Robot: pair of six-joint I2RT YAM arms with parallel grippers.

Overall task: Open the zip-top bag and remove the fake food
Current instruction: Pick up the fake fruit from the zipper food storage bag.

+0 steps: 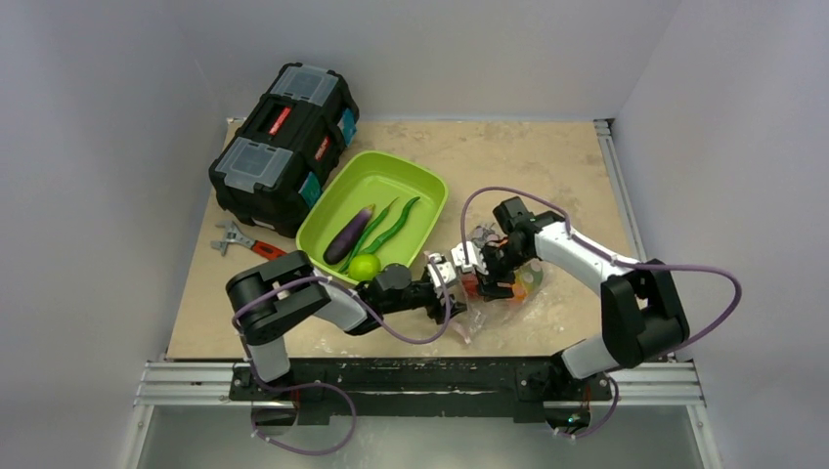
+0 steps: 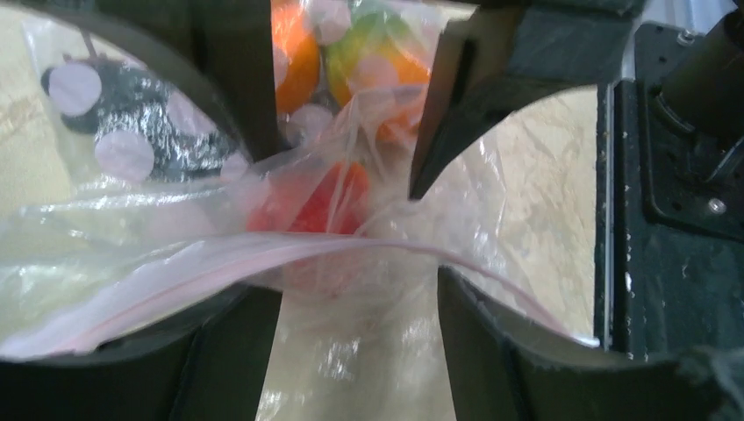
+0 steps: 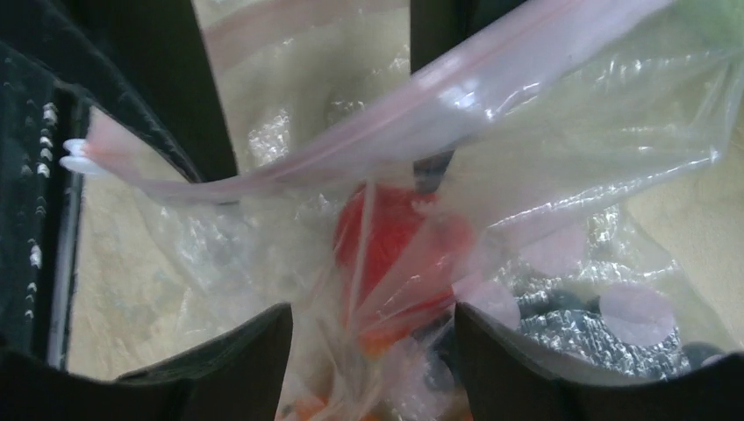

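The clear zip-top bag (image 1: 510,299) lies on the table between my two grippers, its pale pink zip strip (image 2: 175,281) running across the left wrist view and the right wrist view (image 3: 368,132). Inside it are a red pepper (image 2: 320,206), an orange fruit (image 2: 294,53) and an orange-green mango (image 2: 382,57). My left gripper (image 1: 452,283) is open, with bag plastic between its spread fingers (image 2: 355,289). My right gripper (image 1: 486,278) faces it, open, with bag plastic and the red pepper (image 3: 395,237) ahead of its fingers (image 3: 370,316). The purple eggplant (image 1: 349,234), green pods (image 1: 391,230) and lime-green ball (image 1: 365,266) lie in the green tray (image 1: 433,186).
A black toolbox (image 1: 283,147) stands at the back left, beside the tray. A red-handled wrench (image 1: 244,242) lies at the table's left edge. A black-and-silver crinkled patch with pale dots (image 3: 597,324) shows through the bag.
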